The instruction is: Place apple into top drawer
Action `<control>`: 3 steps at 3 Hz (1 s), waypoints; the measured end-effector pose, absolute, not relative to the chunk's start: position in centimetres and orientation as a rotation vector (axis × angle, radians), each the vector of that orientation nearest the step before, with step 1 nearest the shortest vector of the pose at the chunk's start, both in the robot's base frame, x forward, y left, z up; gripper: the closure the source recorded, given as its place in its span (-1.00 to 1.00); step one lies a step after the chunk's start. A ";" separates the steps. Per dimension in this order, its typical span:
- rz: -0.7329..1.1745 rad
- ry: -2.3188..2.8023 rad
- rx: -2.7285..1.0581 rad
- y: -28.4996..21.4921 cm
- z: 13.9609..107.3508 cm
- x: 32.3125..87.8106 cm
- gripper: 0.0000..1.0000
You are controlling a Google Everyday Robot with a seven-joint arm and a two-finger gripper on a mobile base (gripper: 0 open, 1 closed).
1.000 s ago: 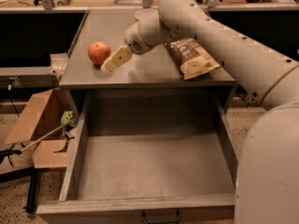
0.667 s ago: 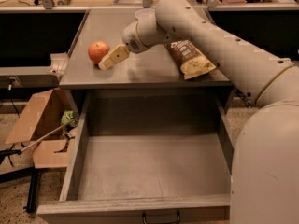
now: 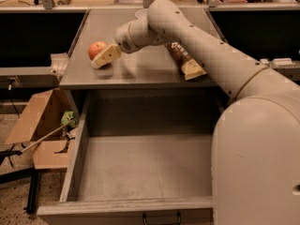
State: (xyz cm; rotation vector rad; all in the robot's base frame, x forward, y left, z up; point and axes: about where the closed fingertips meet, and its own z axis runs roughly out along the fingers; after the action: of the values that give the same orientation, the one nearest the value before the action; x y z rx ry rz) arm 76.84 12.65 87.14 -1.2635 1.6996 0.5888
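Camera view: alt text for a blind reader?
The robot's gripper sits right beside the red-orange apple near the left edge of the grey cabinet top. Below, the top drawer stands pulled open, apple not yet in it. A snack bag lies by the arm.

No legible text, wrapper [image 3: 185, 63] print unreadable
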 end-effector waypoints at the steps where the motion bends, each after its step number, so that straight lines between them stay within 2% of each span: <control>1: 0.614 1.683 -1.276 14.3 86.9 77.1 -0.72; 2: 0.632 1.668 -1.290 15.6 86.9 76.4 -0.25; 3: 0.668 1.633 -1.290 16.4 87.6 73.6 0.37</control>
State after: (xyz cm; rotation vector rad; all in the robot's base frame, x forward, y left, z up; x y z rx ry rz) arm 73.63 16.38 87.56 -1.2899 1.6326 0.6682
